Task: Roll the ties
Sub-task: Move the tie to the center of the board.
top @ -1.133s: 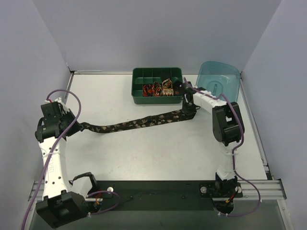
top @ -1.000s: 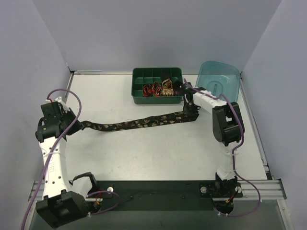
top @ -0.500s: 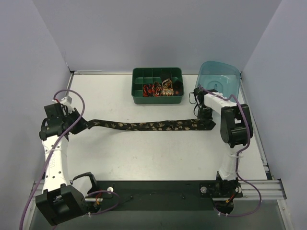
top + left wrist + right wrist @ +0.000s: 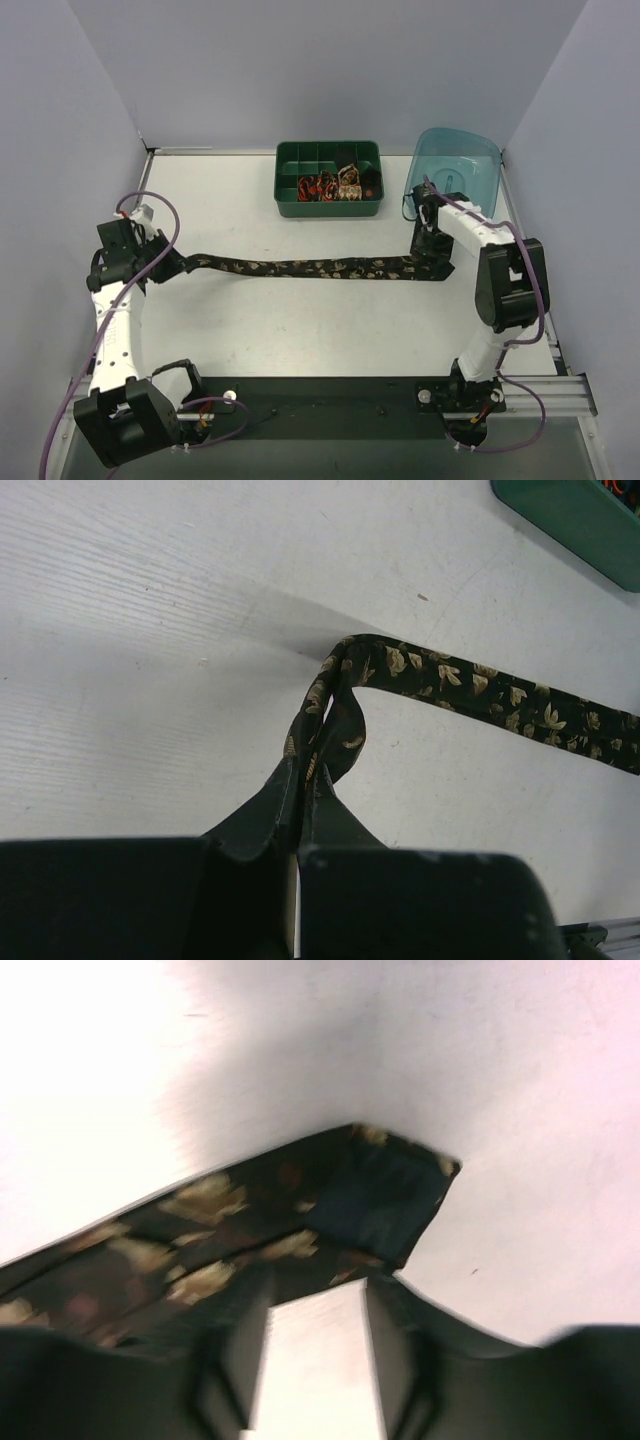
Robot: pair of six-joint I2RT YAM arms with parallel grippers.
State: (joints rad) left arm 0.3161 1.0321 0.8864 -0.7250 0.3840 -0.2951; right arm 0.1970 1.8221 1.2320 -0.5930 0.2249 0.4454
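A long tie (image 4: 300, 267), black with gold motifs, lies stretched straight across the middle of the table. My left gripper (image 4: 168, 262) is shut on its narrow left end, and the left wrist view shows the fabric (image 4: 345, 695) pinched and lifted between the fingertips of that gripper (image 4: 308, 778). My right gripper (image 4: 432, 258) stands over the tie's wide right end. In the right wrist view the gripper (image 4: 318, 1290) is open, with bare table between its fingers and the tie end (image 4: 300, 1215) flat just ahead. Rolled ties (image 4: 332, 186) sit in the tray.
The dark green compartment tray (image 4: 300, 160) stands at the back centre; its corner (image 4: 575, 520) shows in the left wrist view. A translucent teal tub (image 4: 460, 160) stands at the back right, just behind my right arm.
Both arms carried the tie to the right, the right end swinging away from the tray. The strip now lies straight, and my right gripper has opened and let go of its end.
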